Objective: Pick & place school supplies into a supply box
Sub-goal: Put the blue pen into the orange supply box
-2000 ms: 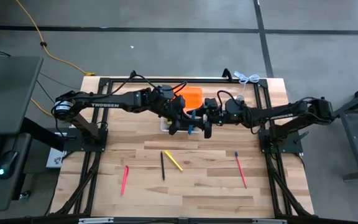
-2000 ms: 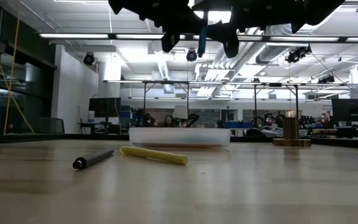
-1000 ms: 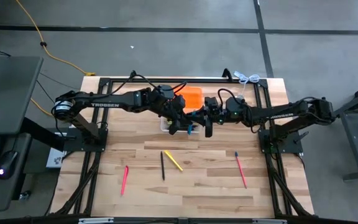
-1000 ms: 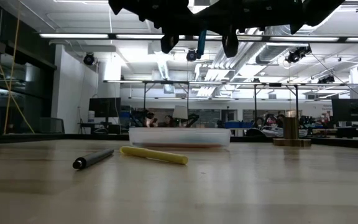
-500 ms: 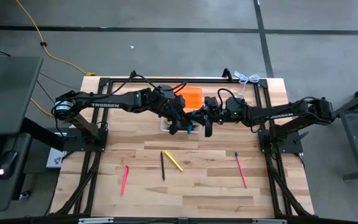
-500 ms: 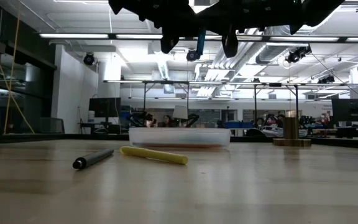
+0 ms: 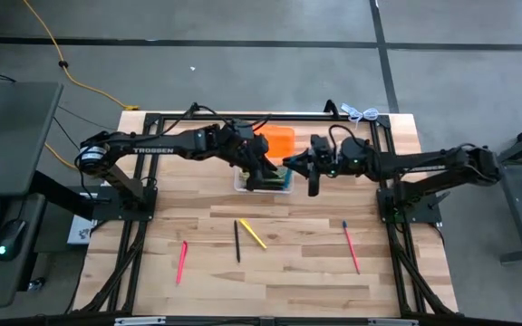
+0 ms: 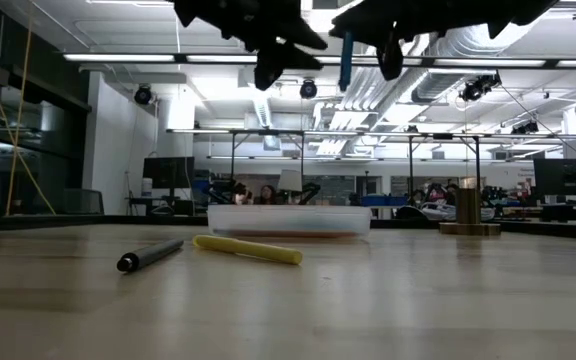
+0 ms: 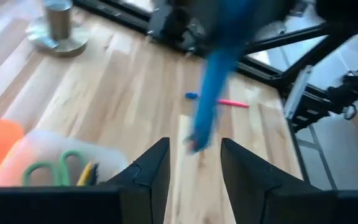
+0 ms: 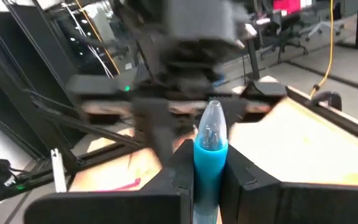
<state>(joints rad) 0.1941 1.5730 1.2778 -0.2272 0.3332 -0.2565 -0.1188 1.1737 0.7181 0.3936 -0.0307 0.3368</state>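
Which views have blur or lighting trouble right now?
Left wrist view: blue pen smeared by motion. Right wrist view: the far arm is blurred, the pen in the right tool sharp. Low view: both arms silhouetted against ceiling lights. High view: evenly lit.

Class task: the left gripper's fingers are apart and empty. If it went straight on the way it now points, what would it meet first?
Probably the blue pen hanging from the right gripper; it crosses just ahead of the left gripper. Behind it lies bare table, though depth is unclear.

Robotics lab: ceiling ducts (image 8: 448, 45), workstations.
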